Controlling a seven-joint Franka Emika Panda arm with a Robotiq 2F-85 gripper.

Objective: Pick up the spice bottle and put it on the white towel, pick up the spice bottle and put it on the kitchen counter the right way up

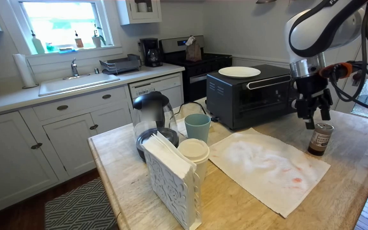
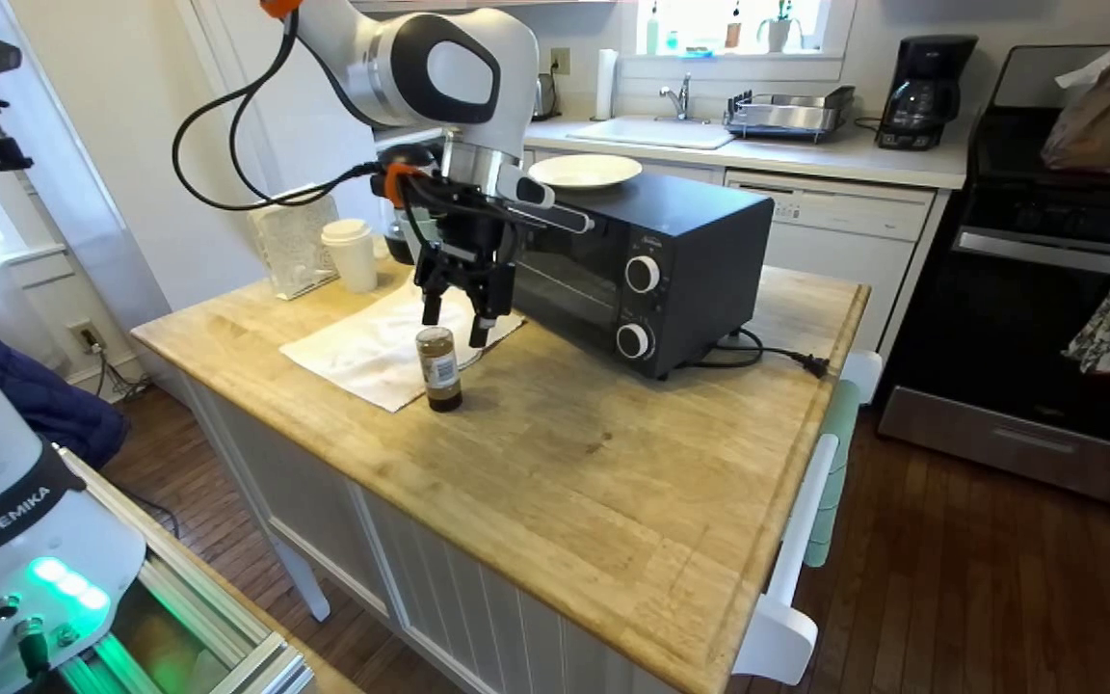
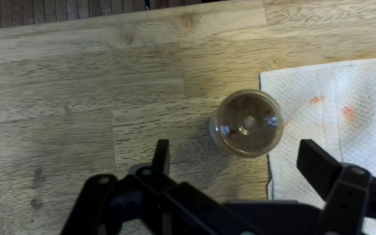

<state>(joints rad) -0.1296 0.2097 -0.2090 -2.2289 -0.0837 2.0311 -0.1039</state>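
Observation:
The spice bottle [image 1: 321,139] stands on end on the pale wooden kitchen counter [image 2: 565,472], just beside the edge of the white towel [image 1: 260,166]. Its dark brown contents sit at the low end. A clear round end of the bottle [image 3: 248,124] faces up in the wrist view, and no cap shows there. My gripper [image 2: 457,326] hangs just above the bottle, pointing down with its fingers wide apart. Nothing is held. In the wrist view the bottle lies a little ahead of the gap between the fingertips. Pinkish stains mark the wrinkled towel.
A black toaster oven [image 1: 251,99] with a white plate [image 1: 239,72] on top stands behind the towel. Past the towel are a teal cup [image 1: 197,126], a lidded paper cup [image 1: 194,153], a napkin holder [image 1: 174,185] and a glass kettle [image 1: 155,124].

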